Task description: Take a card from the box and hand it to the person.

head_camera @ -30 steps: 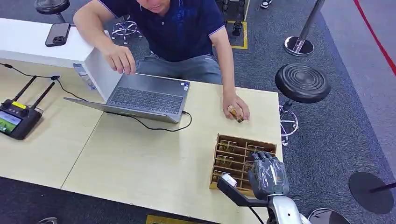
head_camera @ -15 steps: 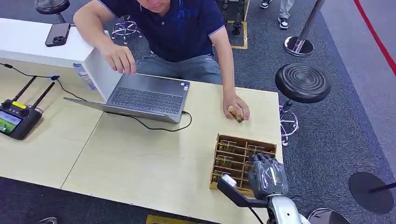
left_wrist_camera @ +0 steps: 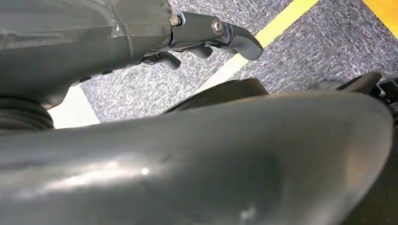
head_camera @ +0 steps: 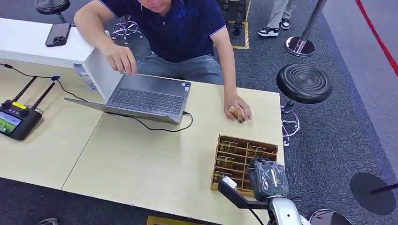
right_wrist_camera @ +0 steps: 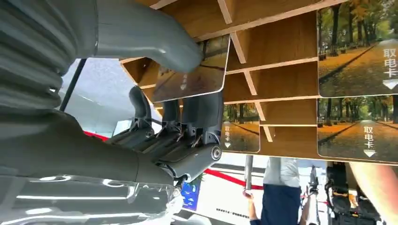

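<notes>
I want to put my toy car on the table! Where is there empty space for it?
The biggest bare patch of table lies between the laptop and the near edge, left of the card box. A smaller patch sits between the remote and the laptop. It is crowded by the box, where the right robot hand works and the person's hand rests.

The right hand is covering the wooden box's near corner; the thumb is hiding part of the held card.
</notes>
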